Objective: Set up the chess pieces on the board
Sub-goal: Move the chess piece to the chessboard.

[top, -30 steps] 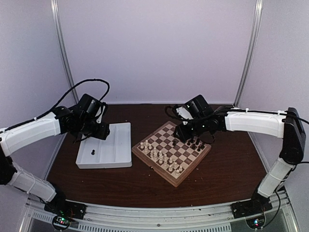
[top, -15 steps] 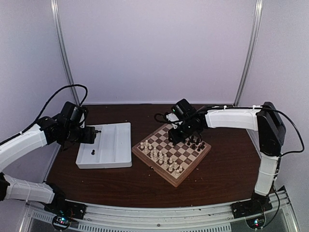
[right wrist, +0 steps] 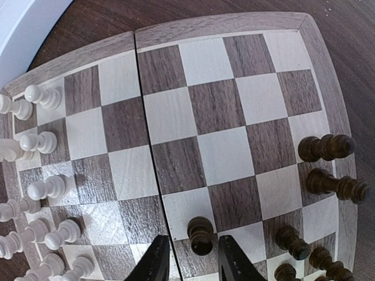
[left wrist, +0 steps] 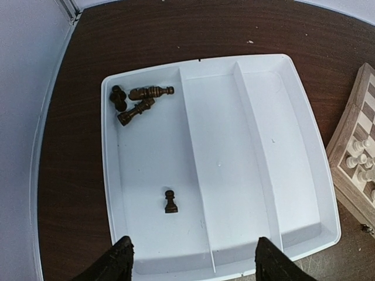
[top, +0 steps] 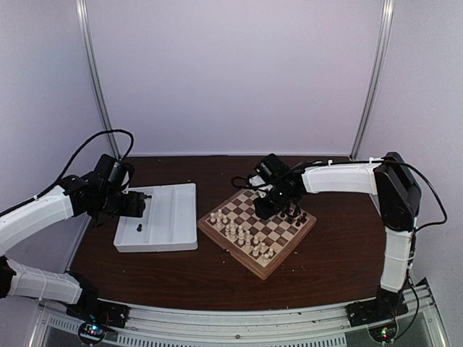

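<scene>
The board (top: 228, 253) lies right of centre, its tan rim (right wrist: 205, 23) showing in the right wrist view. Several dark chess pieces (top: 293, 215) stand along its far-right side. My right gripper (top: 266, 210) hangs low over the board, jaws narrowly open on either side of one upright dark piece (right wrist: 201, 234), with a gap at each finger. Other dark pieces (right wrist: 325, 147) stand near the right rim. My left gripper (left wrist: 192, 243) is open above the left side of the white tray (left wrist: 222, 146). A dark pawn (left wrist: 170, 202) stands there, and three dark pieces (left wrist: 135, 111) lie in its far-left corner.
Cream-white pieces (top: 242, 235) fill the board's near-left rows, also seen at the left of the right wrist view (right wrist: 41, 96). The tray (top: 173, 217) sits close beside the board's left corner. Dark brown tabletop surrounds both, with walls on three sides.
My left arm pulled back to the left side of the tray and its jaws opened wider. My right arm swung in and lowered onto the board, its jaws narrowing around a dark piece.
</scene>
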Controlling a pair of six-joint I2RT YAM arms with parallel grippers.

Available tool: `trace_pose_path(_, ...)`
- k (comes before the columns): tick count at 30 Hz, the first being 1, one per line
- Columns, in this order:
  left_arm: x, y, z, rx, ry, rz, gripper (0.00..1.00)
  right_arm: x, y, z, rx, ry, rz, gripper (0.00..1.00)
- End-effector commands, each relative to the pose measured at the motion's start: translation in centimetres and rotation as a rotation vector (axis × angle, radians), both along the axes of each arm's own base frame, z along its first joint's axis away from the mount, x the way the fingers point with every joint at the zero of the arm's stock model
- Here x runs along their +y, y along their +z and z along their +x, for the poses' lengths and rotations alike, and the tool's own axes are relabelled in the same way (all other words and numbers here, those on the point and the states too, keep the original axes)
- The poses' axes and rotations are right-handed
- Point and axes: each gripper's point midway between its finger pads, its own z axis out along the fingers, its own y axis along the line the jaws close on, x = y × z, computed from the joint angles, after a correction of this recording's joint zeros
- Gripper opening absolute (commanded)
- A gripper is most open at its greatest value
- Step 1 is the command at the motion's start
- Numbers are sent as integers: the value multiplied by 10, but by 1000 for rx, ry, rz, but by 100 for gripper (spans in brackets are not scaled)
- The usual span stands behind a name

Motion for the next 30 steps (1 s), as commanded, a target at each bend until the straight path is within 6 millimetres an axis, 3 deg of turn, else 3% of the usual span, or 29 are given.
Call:
trace_pose_path(1,-2,2,7,-24,7,-23,71,0,1,10,-18,-17,-9,31)
trace_pose_path(15,0,-2,10,-12,14,-12,71,-8,8,21,-50,-43,-5,15)
trace_pose_path(30,0,-6,9,-7,14,-15,71,-19,8,43,-61,-72,-8,15)
